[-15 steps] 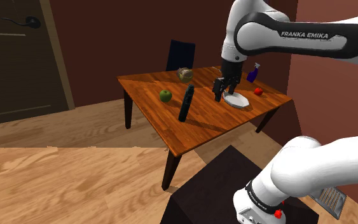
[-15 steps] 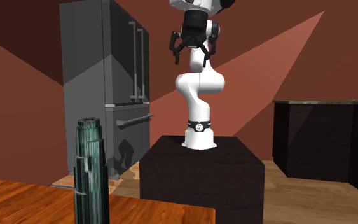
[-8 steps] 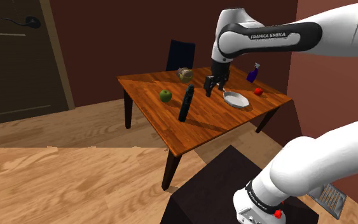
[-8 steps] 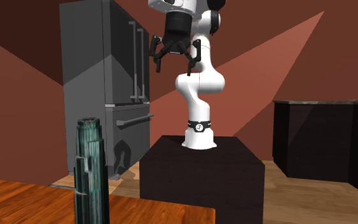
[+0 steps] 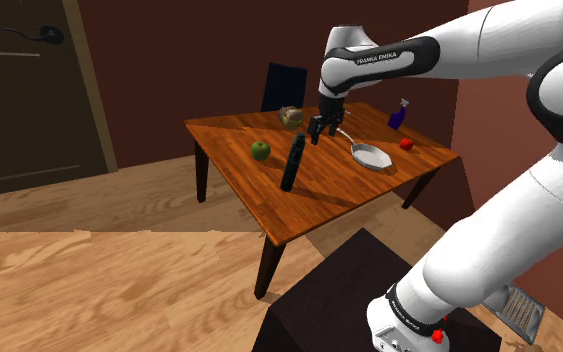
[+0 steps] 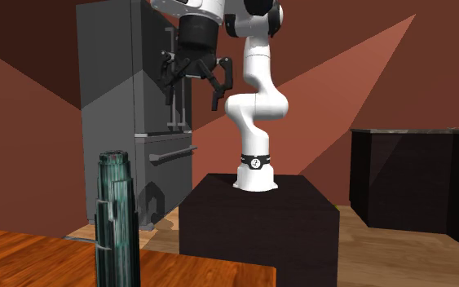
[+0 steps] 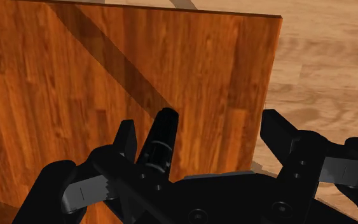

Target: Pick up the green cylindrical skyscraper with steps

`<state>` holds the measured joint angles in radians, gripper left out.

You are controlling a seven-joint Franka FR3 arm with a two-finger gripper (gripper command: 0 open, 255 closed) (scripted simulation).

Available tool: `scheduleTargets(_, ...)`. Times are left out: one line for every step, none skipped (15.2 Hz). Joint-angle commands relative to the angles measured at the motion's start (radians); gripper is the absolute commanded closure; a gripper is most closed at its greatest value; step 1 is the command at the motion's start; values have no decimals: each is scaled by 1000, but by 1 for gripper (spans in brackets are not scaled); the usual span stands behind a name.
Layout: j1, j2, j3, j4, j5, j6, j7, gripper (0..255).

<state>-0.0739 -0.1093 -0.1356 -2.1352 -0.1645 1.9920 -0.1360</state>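
**A:** Black fingers are standing wide apart, clasping nothing. The hand is hovering above the tabletop, near the top of the dark green skyscraper.

**B:** Where is that skyscraper standing?

**A:** Upright, mid-tabletop, between the green apple and the white pan, apart from both.

**B:** And how would you be grasping it?

**A:** I'd be centring the spread fingers over it, lowering around its upper part, then closing squarely. It's looking tall and narrow, so a sideways nudge is risking a topple.

One skyscraper, one apple (one pan)
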Motion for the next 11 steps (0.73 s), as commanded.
scheduleTargets(-6,70,-11,53,9,31,-24,0)
scheduleTargets(-10,106,-16,82,15,44,-37,0)
scheduleTargets(-15,142,-21,113,21,55,-50,0)
scheduleTargets(-19,177,-25,145,28,64,-63,0)
scheduleTargets(-24,214,-28,178,36,73,-76,0)
scheduleTargets(-29,250,-30,213,44,80,-89,0)
scheduleTargets(-35,287,-32,250,53,86,-102,0)
scheduleTargets(-41,324,-34,288,61,90,-115,0)
scheduleTargets(-48,361,-34,328,70,93,-127,0)
scheduleTargets(-55,399,-35,369,79,95,-139,0)
scheduleTargets(-62,437,-34,413,88,95,-151,0)
